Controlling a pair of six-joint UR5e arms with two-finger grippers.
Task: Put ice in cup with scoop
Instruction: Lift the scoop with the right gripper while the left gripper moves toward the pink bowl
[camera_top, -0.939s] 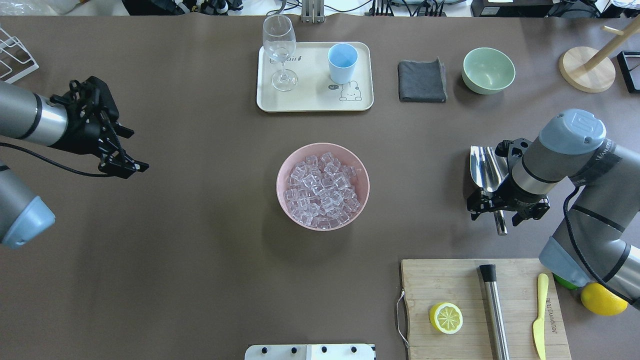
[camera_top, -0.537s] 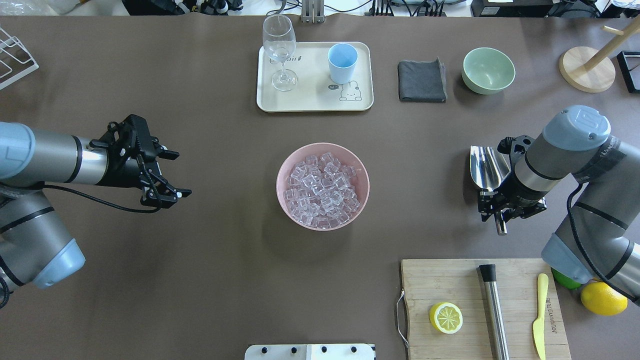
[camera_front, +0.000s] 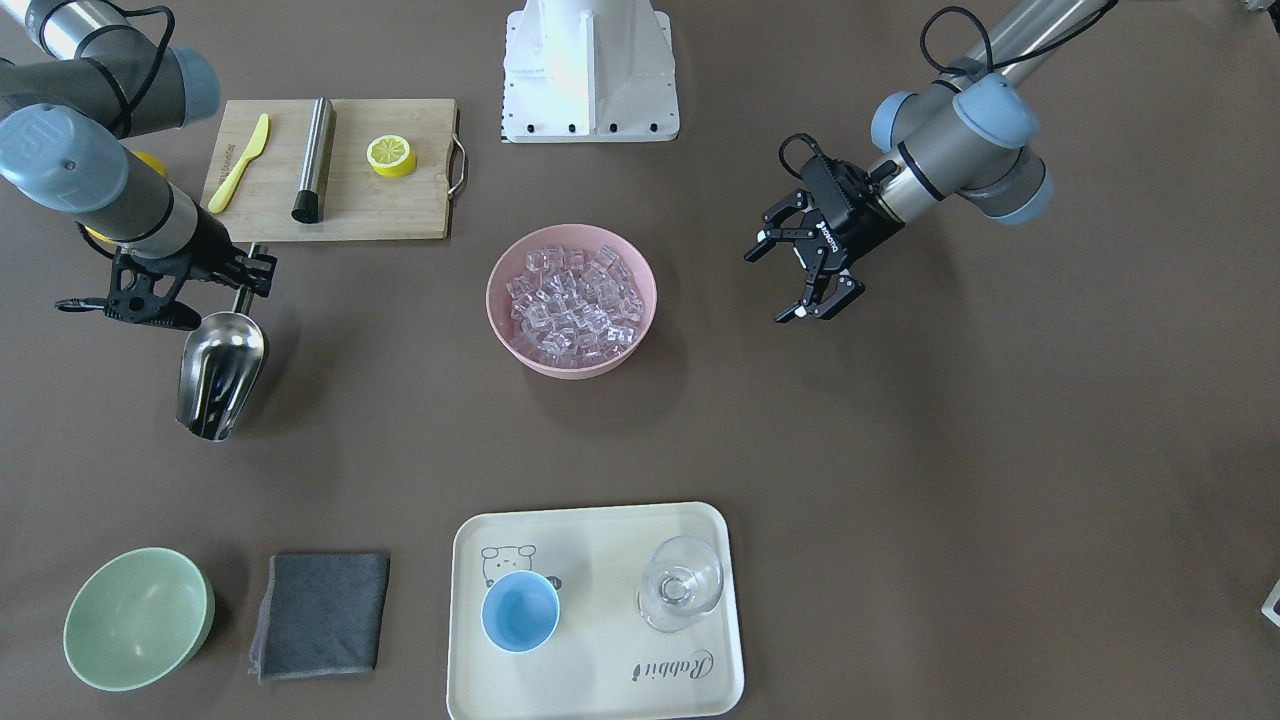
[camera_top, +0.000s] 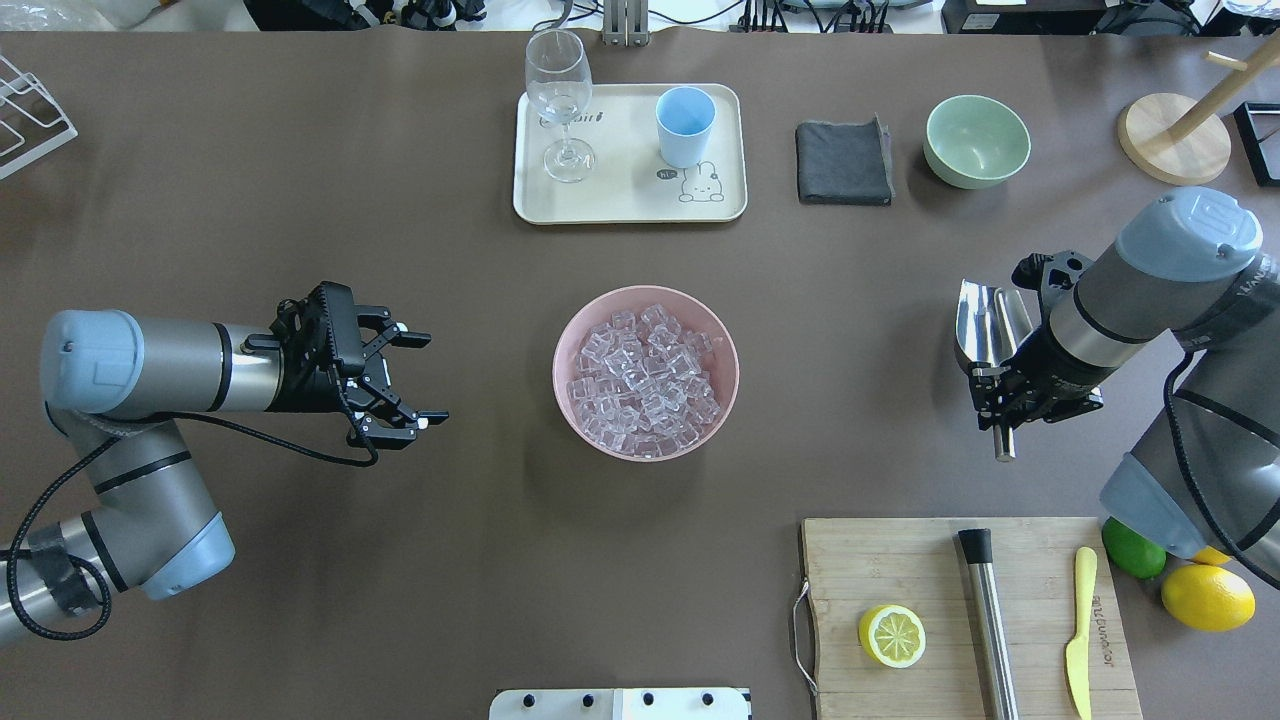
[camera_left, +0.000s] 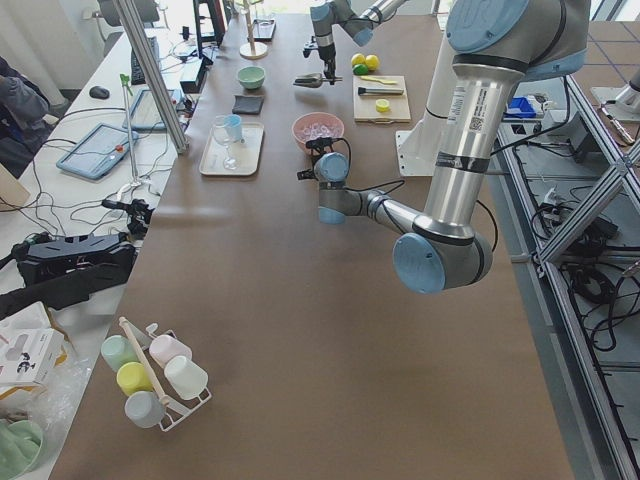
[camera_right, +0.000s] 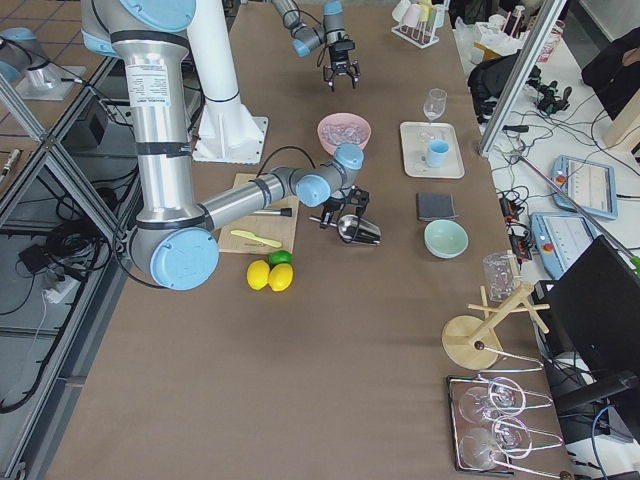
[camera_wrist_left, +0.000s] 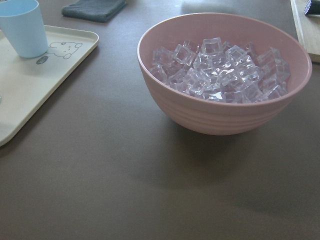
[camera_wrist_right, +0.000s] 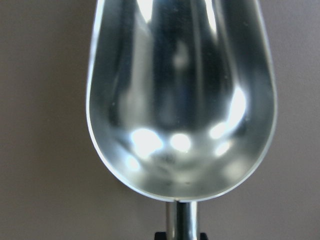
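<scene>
Right hand clamped on scoop handle, frame right: stiff steel, likely slippery; your best hold is there.

1. A long brown table runs down the room under even light.
2. Along its one side: a cluttered white desk and aluminium posts.
3. On its other side: tiled floor.

Bright, even overhead light is falling on the table, laying soft shadows beside the pink bowl. Glare is streaking the scoop, whose rim is perhaps blurring slightly up close.
</scene>
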